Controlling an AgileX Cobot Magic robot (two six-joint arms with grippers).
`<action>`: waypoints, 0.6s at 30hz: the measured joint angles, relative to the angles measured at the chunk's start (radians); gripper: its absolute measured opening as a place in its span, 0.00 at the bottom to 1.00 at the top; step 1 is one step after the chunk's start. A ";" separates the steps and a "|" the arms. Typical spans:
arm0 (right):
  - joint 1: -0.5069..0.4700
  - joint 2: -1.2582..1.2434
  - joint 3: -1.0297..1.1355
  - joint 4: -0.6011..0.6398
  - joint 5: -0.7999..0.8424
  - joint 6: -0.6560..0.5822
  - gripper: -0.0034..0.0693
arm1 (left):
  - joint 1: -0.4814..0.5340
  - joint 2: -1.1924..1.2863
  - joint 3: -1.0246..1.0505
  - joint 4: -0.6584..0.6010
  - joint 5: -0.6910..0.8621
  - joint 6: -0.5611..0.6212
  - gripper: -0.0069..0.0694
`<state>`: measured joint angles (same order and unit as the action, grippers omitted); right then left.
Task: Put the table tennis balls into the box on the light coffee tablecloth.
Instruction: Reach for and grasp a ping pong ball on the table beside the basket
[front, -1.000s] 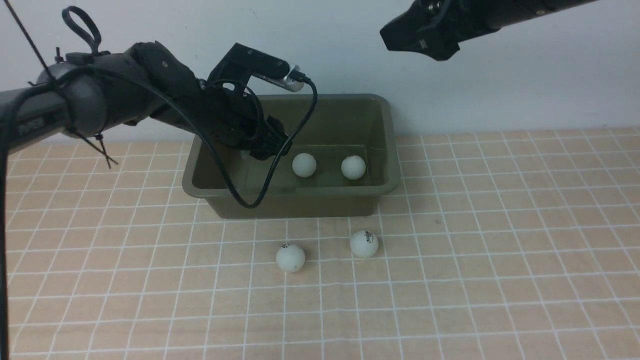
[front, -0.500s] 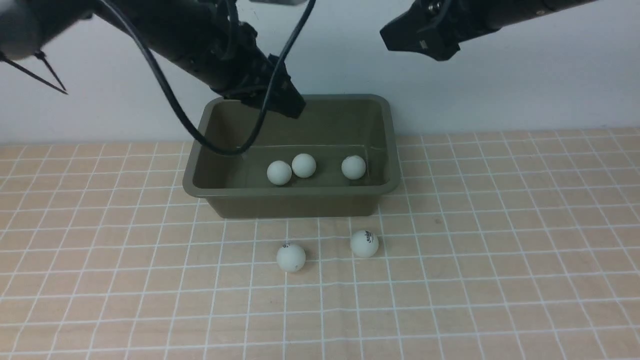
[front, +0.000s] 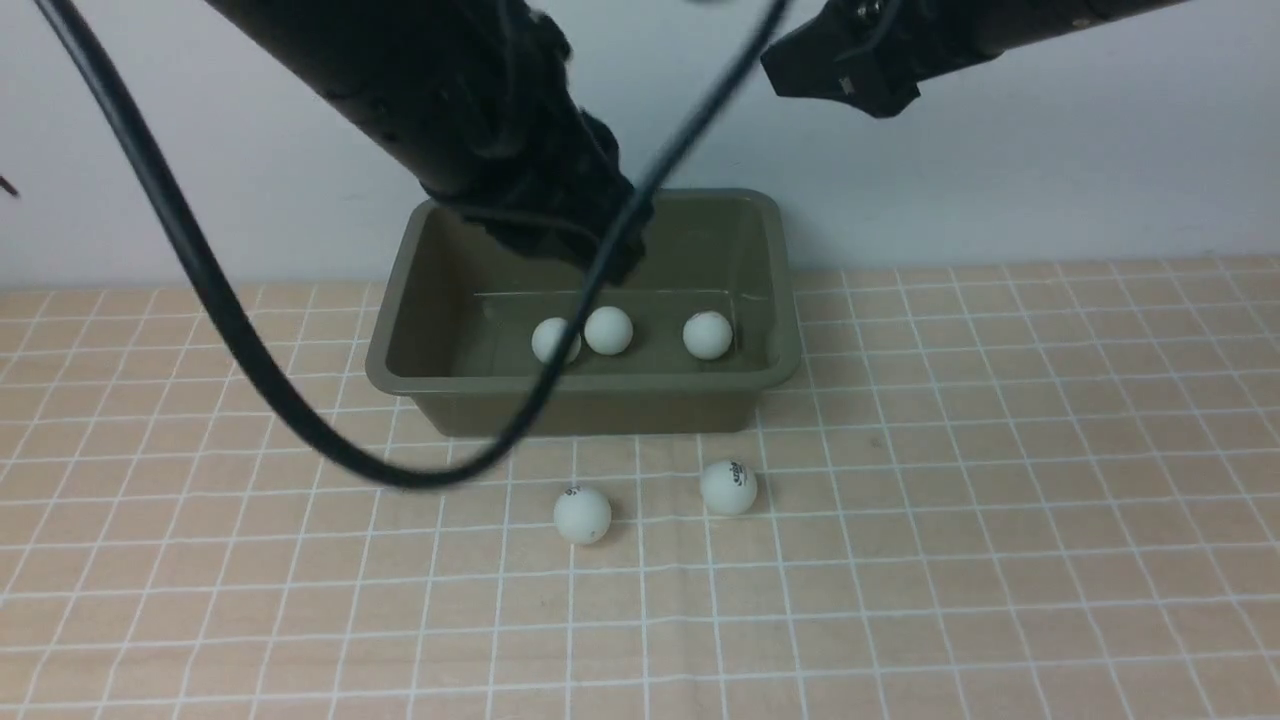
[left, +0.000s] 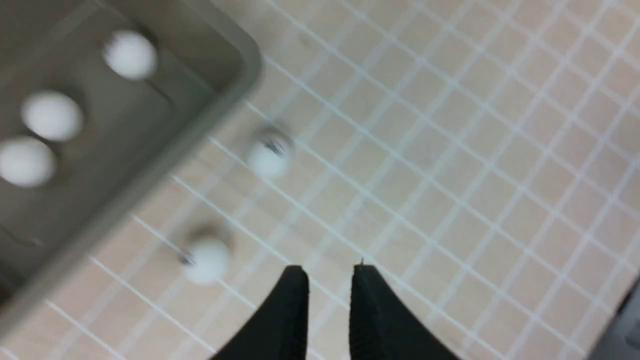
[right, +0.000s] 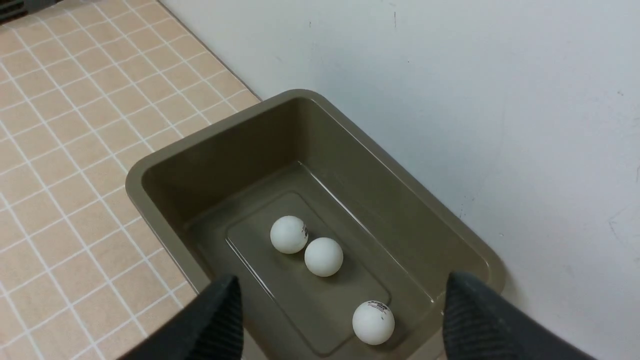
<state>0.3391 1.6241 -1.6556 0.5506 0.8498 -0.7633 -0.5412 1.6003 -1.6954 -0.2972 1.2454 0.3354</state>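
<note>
The olive-green box (front: 590, 385) stands at the back of the light coffee tablecloth (front: 1000, 500). Three white table tennis balls lie in it (front: 553, 340) (front: 608, 330) (front: 707, 335). Two more rest on the cloth in front of it (front: 582, 514) (front: 728, 487). My left gripper (front: 622, 262) hangs above the box, blurred, with its fingers drawn together and nothing between them (left: 327, 272). My right gripper (front: 785, 65) is high over the box's back right, open and empty (right: 340, 282). The right wrist view looks down on the three balls inside (right: 323, 256).
A white wall (front: 1000, 150) rises directly behind the box. The left arm's black cable (front: 250, 370) loops low in front of the box's left side. The left wrist view shows both loose balls (left: 268, 159) (left: 206, 259) beside the box rim (left: 150, 190).
My left arm has lifted out of the box and swung up and right, leaving a third ball inside. Its jaws have closed. The right arm has stayed still.
</note>
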 joint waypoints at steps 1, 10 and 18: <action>0.000 0.000 0.000 0.000 0.002 0.000 0.72 | -0.035 -0.002 0.033 0.026 0.000 -0.025 0.19; 0.000 0.000 0.000 -0.001 0.022 -0.001 0.72 | -0.155 -0.032 0.344 0.308 -0.033 -0.244 0.19; 0.000 0.000 0.000 0.001 0.026 -0.007 0.72 | -0.075 -0.021 0.407 0.345 -0.256 -0.238 0.28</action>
<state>0.3391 1.6241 -1.6556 0.5518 0.8754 -0.7700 -0.6160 1.5793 -1.2880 0.0477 0.9891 0.0978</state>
